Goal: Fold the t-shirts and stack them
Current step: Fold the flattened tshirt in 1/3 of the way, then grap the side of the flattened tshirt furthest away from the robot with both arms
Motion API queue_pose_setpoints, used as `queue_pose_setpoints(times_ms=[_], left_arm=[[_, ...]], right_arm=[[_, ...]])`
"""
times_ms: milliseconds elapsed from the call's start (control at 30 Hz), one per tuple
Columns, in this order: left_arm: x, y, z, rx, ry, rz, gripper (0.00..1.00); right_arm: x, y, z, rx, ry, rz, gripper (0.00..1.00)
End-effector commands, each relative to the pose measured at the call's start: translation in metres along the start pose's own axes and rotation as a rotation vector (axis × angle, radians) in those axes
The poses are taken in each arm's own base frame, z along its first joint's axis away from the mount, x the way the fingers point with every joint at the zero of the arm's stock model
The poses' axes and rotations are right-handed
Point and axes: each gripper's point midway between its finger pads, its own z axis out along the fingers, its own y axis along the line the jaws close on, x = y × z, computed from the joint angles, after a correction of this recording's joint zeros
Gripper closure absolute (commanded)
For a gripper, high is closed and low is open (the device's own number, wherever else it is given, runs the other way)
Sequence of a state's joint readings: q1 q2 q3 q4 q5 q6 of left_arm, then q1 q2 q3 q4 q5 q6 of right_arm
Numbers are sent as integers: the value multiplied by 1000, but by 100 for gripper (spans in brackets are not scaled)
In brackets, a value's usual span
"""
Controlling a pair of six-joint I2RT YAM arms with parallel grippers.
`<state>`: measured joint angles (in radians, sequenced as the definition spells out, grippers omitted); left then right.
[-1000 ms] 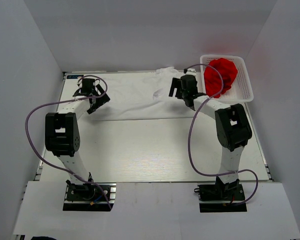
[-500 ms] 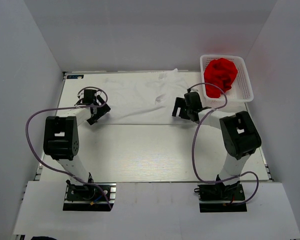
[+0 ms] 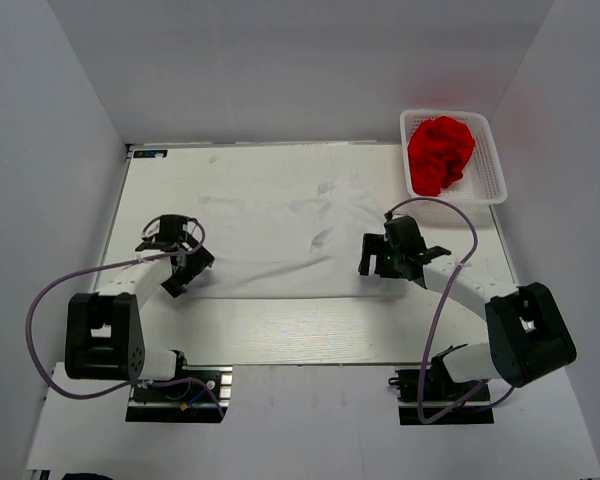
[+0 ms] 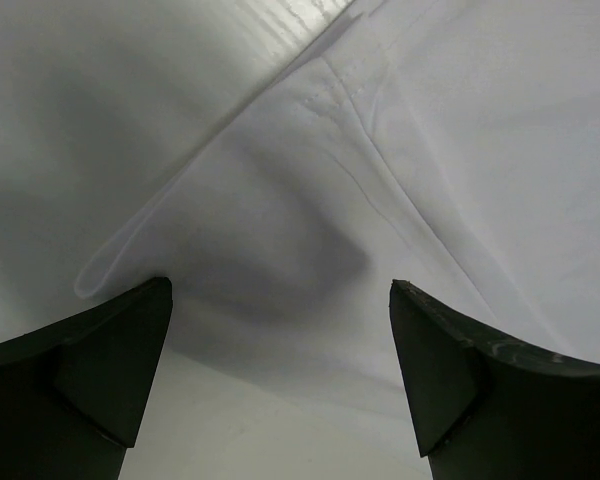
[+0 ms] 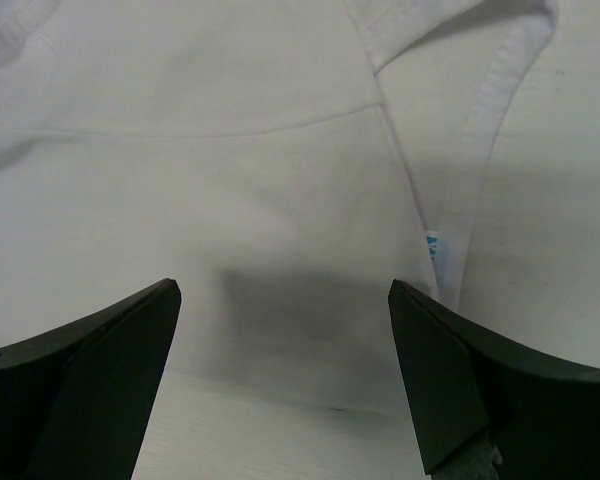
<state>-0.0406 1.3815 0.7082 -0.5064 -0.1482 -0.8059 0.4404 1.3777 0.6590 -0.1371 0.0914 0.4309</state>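
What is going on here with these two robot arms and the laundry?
Two robot arms are set to fold t-shirts. A white t-shirt lies spread out, a little wrinkled, on the table. The left gripper and right gripper are both open and low over the shirt's near edge, one toward each side, gripping nothing. A red t-shirt sits crumpled in a white plastic basket at the far right corner. Nothing looks folded yet.

White t-shirt (image 3: 280,235) fills most of both wrist views. Beside its seam, a teal label (image 5: 432,246) is too small to read.
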Motion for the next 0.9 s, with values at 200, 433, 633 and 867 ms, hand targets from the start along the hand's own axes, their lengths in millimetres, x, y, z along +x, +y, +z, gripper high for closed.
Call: queue_pose_setpoints(times_ms=[200, 433, 633, 867], left_arm=[[-87, -52, -66, 145, -268, -49, 1], [-167, -88, -69, 80, -390, -26, 1], [-200, -120, -35, 23, -377, 40, 1], [-192, -144, 40, -13, -220, 140, 1]], right_arm=[[-112, 42, -32, -44, -234, -141, 10], [-202, 47, -5, 102, -369, -52, 10], [-258, 35, 49, 261, -353, -55, 10], [-310, 39, 106, 221, -389, -108, 10]])
